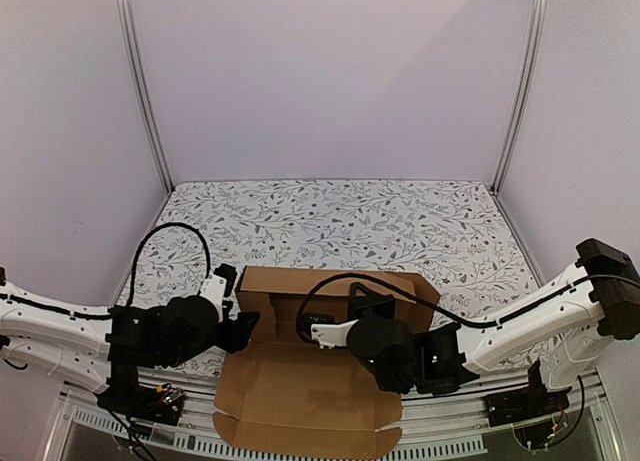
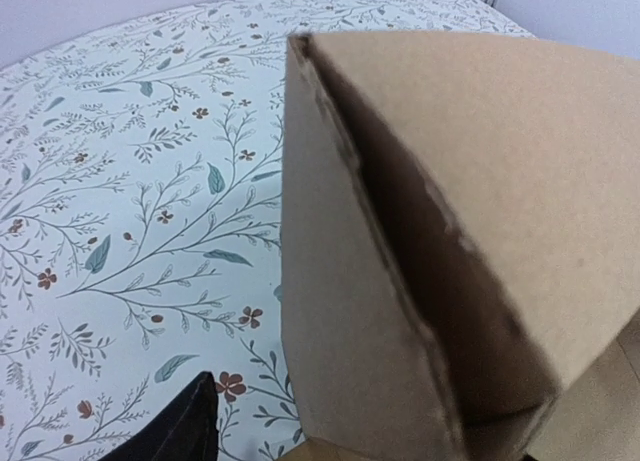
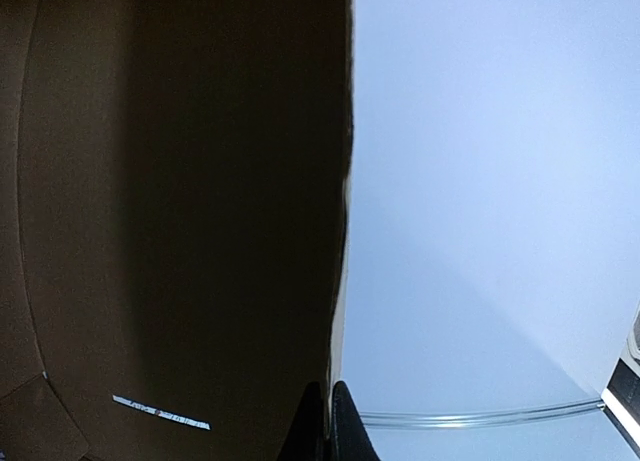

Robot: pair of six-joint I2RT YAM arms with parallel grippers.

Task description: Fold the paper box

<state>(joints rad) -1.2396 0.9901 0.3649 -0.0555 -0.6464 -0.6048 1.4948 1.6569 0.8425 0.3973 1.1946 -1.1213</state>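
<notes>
The paper box is plain brown cardboard, half raised near the table's front edge: its back and side walls stand up and a wide panel lies flat toward me. My left gripper is open at the box's left wall. Only one dark finger shows, a little clear of that wall; the other is hidden behind the cardboard. My right gripper reaches into the box from the right. It is shut on the thin edge of an upright cardboard panel, which has a small slot low down.
A floral cloth covers the table. Pale walls and two metal posts close in the back and sides. Black cables loop above both arms. A metal rail runs along the near edge under the box's flat panel.
</notes>
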